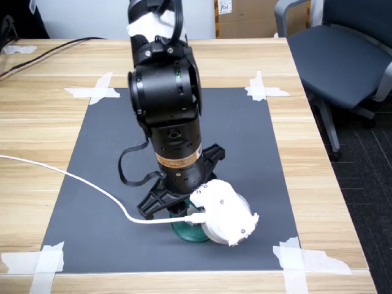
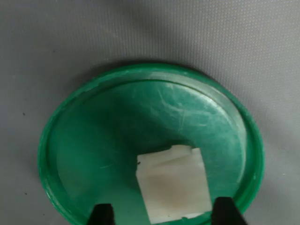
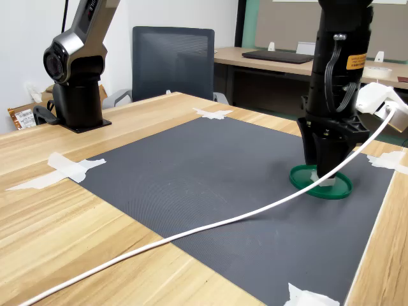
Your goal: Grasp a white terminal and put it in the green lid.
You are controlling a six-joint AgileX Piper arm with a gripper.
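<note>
The green lid (image 2: 140,117) lies flat on the dark mat, in the near part in the first exterior view (image 1: 185,231) and at the second exterior view's right (image 3: 338,189). The white terminal (image 2: 172,185) rests inside the lid, near its middle, and shows as a small white bit under the arm (image 3: 326,181). My gripper (image 2: 164,216) points straight down over the lid. Its two dark fingertips (image 2: 102,214) stand either side of the terminal, with a gap showing on one side, so it is open. In the first exterior view the white camera housing hides the fingers.
A white cable (image 1: 73,179) runs across the mat (image 1: 245,141) to the camera housing (image 1: 225,211) on the wrist. White tape (image 1: 95,89) holds the mat's corners. A second arm's base (image 3: 76,95) stands at the second exterior view's left. An office chair (image 1: 343,55) sits beside the table.
</note>
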